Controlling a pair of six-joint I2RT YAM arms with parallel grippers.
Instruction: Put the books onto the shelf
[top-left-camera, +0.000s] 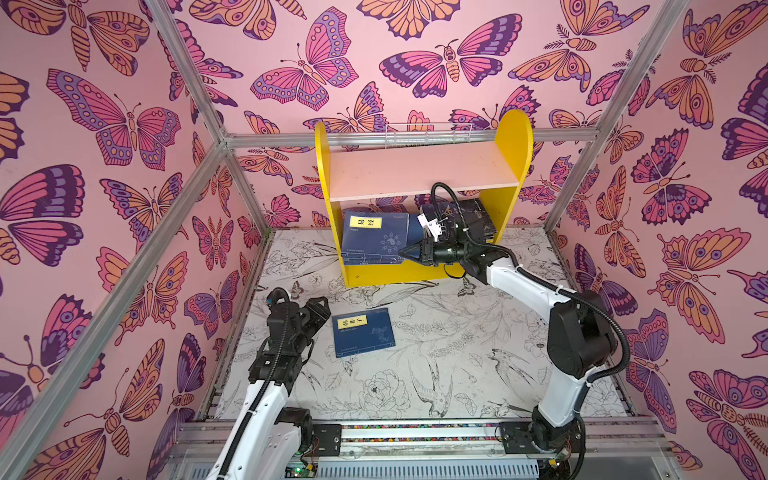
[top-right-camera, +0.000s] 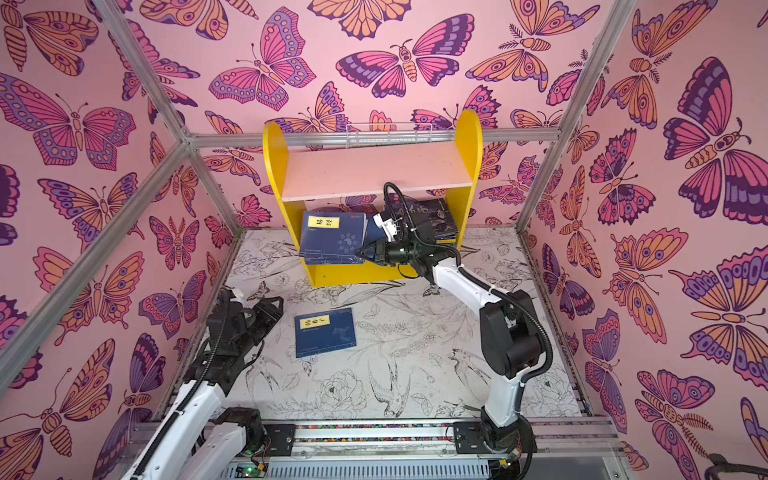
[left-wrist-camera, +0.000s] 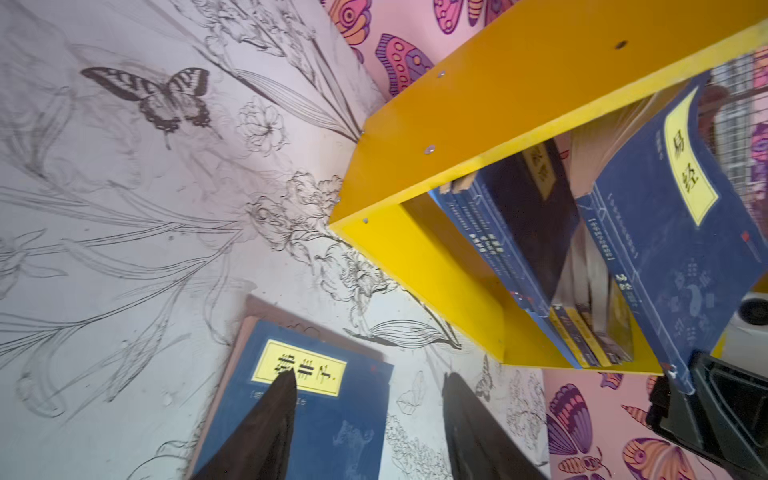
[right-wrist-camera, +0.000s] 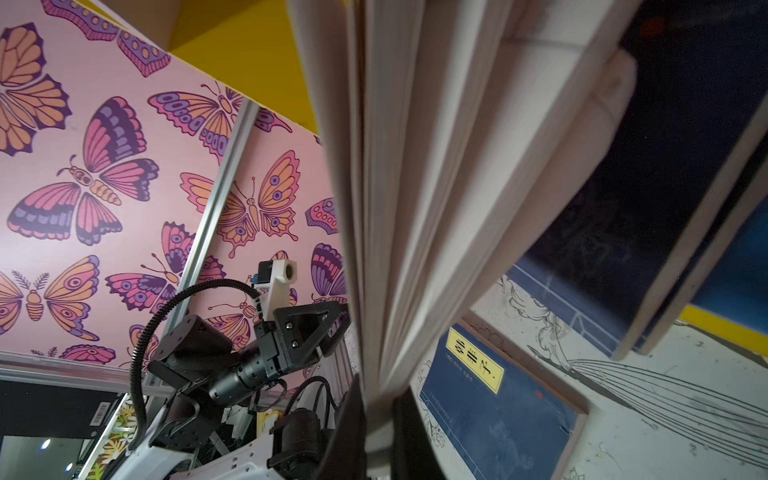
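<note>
The left jaws stand half open and hold nothing, at the left edge of the loose book (top-left-camera: 363, 332), which lies flat on the worktop (top-left-camera: 457, 374). Farther back, the right jaws are closed on the front corner of a leaning book (top-left-camera: 374, 237) in the lower tier of the shelf (top-left-camera: 515, 137). More books (top-left-camera: 482, 216) are in the same tier, to its right.

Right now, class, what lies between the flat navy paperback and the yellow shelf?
Only bare flower-printed tabletop, between navy paperback and yellow shelf, in both top views.
</note>
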